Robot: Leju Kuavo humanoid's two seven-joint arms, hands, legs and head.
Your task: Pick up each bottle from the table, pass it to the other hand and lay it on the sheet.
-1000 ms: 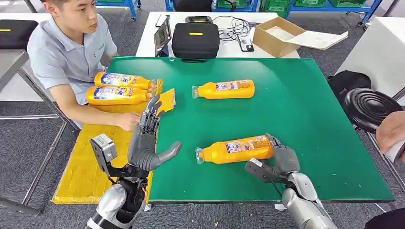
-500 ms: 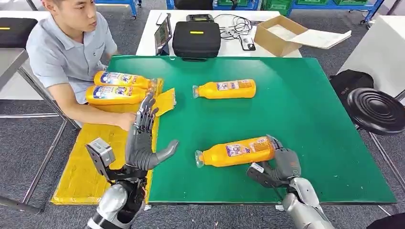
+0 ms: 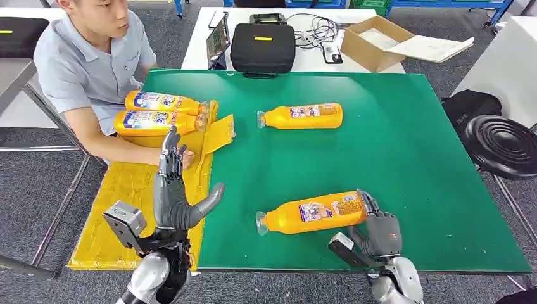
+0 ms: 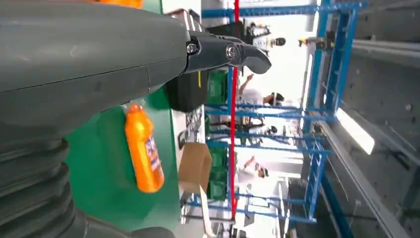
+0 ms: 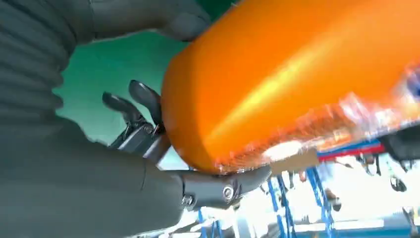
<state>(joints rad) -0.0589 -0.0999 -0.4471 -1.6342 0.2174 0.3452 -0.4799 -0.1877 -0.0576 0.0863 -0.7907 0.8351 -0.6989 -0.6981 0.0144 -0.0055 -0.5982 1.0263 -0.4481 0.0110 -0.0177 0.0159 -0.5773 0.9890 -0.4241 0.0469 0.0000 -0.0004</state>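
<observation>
Now near bottle (image 3: 311,213) gripped at base by right hand (image 3: 380,231), cap pointed toward left hand (image 3: 172,196), spread, nothing held.

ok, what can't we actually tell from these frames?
- Lift: whether the near bottle held by the right hand has left the table; head view looks from above, right wrist view is mostly blurred orange.
- Right hand's far fingers: hidden behind that bottle.
- Bottle labels: too small in head view.
- Left hand: its cover blocks much of the left wrist view, so most of the sheet is hidden there.
</observation>
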